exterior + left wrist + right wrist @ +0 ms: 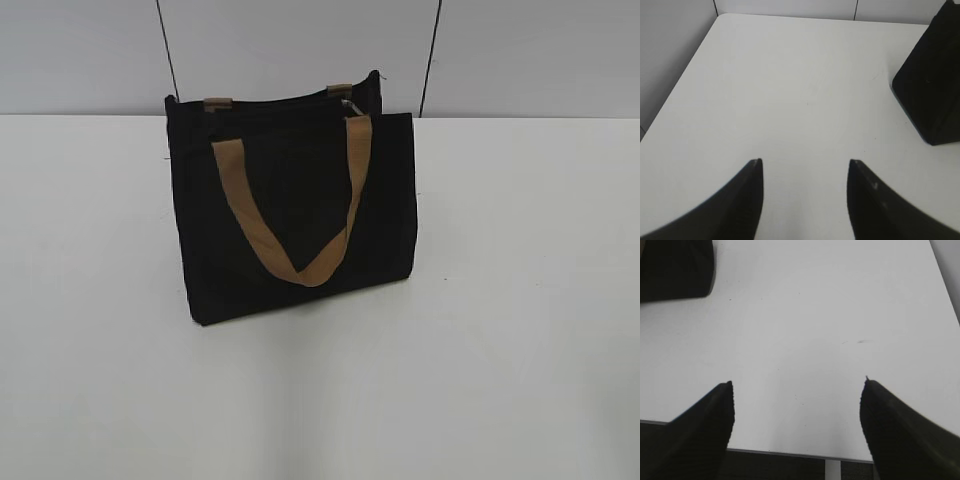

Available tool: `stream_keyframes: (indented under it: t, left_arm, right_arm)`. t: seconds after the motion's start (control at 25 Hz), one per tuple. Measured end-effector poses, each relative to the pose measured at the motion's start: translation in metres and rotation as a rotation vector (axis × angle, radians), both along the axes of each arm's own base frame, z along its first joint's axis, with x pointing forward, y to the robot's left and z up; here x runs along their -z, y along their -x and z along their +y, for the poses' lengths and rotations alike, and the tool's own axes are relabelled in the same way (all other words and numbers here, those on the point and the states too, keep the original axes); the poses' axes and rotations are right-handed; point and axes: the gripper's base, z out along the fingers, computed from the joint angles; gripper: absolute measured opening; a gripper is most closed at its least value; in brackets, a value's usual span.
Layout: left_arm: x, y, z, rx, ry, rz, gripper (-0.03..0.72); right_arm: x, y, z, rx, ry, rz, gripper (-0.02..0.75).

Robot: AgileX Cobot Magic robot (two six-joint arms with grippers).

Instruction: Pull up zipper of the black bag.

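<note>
Both grippers are released and hold nothing. Left gripper [805, 172]: the two dark fingers stand apart at the near edge of the left wrist view, with bare white table [790, 90] between and beyond them. Right gripper [797, 390]: the fingers are spread wider still, poised over the table's near edge, with the tabletop running away toward 12 o'clock.

From the left gripper, the black bag [932, 95] lies at about 2 o'clock, well apart; only one lower corner and side wall show. From the right gripper, the bag shows as a dark corner at about 10 o'clock, also well apart.

In the exterior view neither arm appears. The black bag stands upright on the table, slightly left of centre, its flat front panel facing the camera. One tan strap handle [300, 260] hangs down over the front panel in a V. The second strap handle [218, 102] shows only as short ends at the top rim. The zipper [345, 92] runs along the top edge; a small silvery glint sits at its right end, at about 1 o'clock from the bag's centre. Whether the zip line is closed cannot be determined. A pale wall [90, 50] rises behind the table.
</note>
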Motion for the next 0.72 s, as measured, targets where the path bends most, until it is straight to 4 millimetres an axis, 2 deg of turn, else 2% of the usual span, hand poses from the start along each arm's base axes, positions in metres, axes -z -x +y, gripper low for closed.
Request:
stream_keyframes:
  t: [0.72]
  left_arm:
    - [0.0004,0.0000,-0.0051,0.069,-0.017,0.002,0.336]
  right_arm:
    - [0.0003,0.0000,-0.0032,0.048,-0.011,0.004,0.596]
